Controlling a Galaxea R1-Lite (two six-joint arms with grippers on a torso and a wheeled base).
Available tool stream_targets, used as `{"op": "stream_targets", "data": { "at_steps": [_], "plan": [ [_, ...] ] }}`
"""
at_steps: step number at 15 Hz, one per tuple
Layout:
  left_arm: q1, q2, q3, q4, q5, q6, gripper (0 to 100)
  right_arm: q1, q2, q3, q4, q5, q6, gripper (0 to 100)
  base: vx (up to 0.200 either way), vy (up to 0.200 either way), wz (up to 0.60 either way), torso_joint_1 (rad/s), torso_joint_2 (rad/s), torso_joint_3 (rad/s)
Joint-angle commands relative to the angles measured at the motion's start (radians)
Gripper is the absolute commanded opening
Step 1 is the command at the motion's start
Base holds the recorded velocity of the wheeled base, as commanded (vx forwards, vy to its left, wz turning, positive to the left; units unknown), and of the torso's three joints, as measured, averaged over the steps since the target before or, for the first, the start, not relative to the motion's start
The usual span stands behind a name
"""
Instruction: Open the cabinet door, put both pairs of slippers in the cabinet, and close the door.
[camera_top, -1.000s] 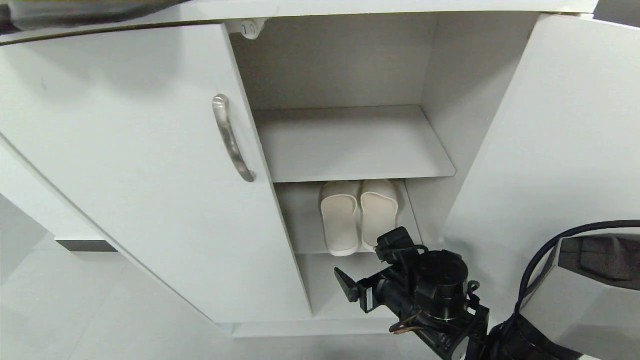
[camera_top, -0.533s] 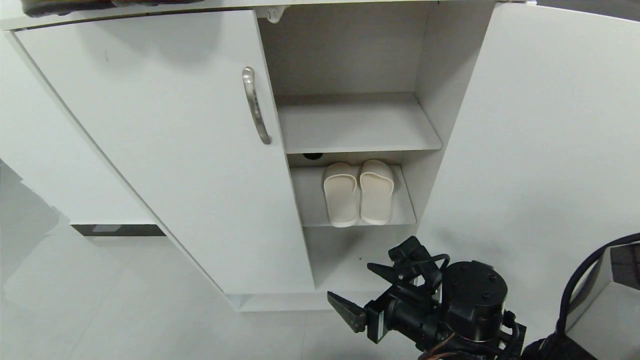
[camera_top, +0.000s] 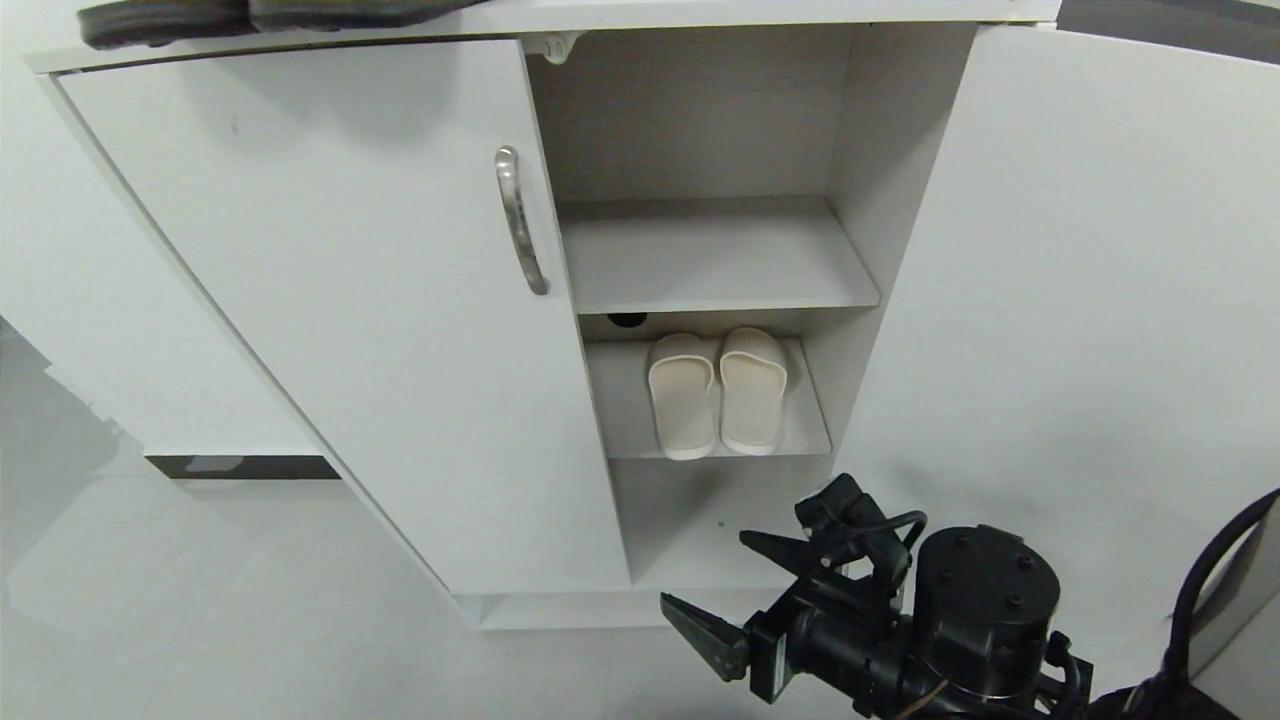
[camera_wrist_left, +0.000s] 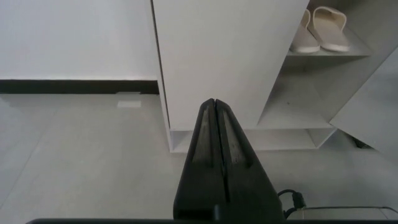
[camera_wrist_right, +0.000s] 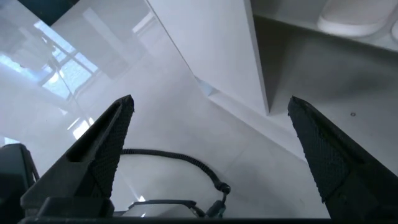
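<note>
Slippers of cream-coloured foam (camera_top: 717, 392) sat side by side on the middle shelf (camera_top: 620, 415) of the tall white cabinet (camera_top: 885, 170), toes turned to the back wall and heels near the shelf's front edge. The flat shelf above them (camera_top: 710, 255) and the bottom compartment (camera_top: 690, 540) held nothing that I could see. The cabinet's right-hand door (camera_top: 1080, 300) stood swung wide open, while the left-hand door (camera_top: 330, 290) lay shut, its curved brushed-metal handle (camera_top: 520, 220) close to the inner edge. Two dark, flat shapes (camera_top: 165, 22) rested on the cabinet's top at its left end; I took them for the other pair but could not make out more. My right pincer (camera_top: 703, 568) hung low in front of the open side, just outside the bottom compartment and above the pale glossy floor (camera_top: 250, 620), its two black fingers spread wide with nothing between them; from its own wrist I saw the cream pair (camera_wrist_right: 351, 18) beyond the spread tips. My left pincer (camera_wrist_left: 214, 106) was pressed together and empty, pointed at the base of the shut door, well apart from the cream pair (camera_wrist_left: 320, 28).
</note>
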Motion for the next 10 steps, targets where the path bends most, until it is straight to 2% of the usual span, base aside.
{"op": "stream_targets", "data": {
  "at_steps": [1, 10],
  "plan": [
    [0.000, 0.001, 0.000, 0.000, 0.000, -0.001, 0, 0.000, -0.007, 0.021, -0.001, -0.001, 0.001, 100, 0.000, 0.000, 0.00, 0.002, 0.01, 0.198],
    [0.000, 0.001, 0.000, 0.000, 0.003, -0.006, 0, 0.011, 0.009, 0.047, -0.038, -0.001, -0.002, 100, 0.000, 0.000, 0.00, 0.002, 0.00, 0.203]
  ]
}}
